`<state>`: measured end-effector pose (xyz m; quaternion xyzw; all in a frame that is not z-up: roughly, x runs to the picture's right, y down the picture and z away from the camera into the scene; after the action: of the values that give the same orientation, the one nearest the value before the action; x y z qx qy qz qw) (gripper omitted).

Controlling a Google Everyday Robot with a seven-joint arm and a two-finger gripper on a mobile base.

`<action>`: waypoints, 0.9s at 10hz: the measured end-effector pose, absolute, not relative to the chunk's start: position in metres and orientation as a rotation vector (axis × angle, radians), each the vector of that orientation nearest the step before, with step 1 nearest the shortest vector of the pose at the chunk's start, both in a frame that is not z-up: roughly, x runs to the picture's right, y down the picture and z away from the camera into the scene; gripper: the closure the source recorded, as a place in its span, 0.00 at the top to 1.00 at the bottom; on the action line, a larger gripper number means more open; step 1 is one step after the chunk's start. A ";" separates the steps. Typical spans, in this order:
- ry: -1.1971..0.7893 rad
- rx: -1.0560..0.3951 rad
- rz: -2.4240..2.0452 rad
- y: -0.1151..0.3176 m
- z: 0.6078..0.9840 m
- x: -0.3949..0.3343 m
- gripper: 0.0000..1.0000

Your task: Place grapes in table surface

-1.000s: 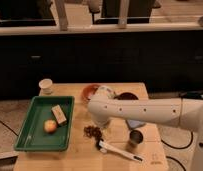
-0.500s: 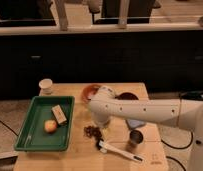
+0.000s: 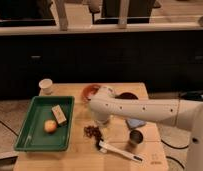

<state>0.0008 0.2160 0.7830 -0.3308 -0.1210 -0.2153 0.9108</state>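
The grapes (image 3: 93, 131), a small dark reddish-purple cluster, lie on the table surface (image 3: 77, 156), right of the green tray. My white arm reaches in from the right across the table. Its gripper (image 3: 100, 120) hangs just above and slightly behind the grapes. The gripper stands open, with nothing held between its fingers. The arm hides part of the tabletop behind the cluster.
A green tray (image 3: 30, 135) at the left holds an orange fruit (image 3: 50, 126) and a tan block (image 3: 59, 114). A white cup (image 3: 45, 86), a red bowl (image 3: 89, 91) and a dark bowl (image 3: 129, 95) stand at the back. A metal cup (image 3: 136, 137), a blue object (image 3: 136, 123) and a white utensil (image 3: 120, 151) lie right of the grapes.
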 end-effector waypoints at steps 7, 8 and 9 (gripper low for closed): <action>-0.259 -0.691 -0.401 0.214 0.794 -0.004 0.80; -0.258 -0.693 -0.391 0.214 0.796 -0.004 0.80; -0.246 -0.701 -0.371 0.213 0.795 -0.005 0.80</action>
<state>-0.0046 0.2131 0.7954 -0.3406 -0.1197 -0.1802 0.9150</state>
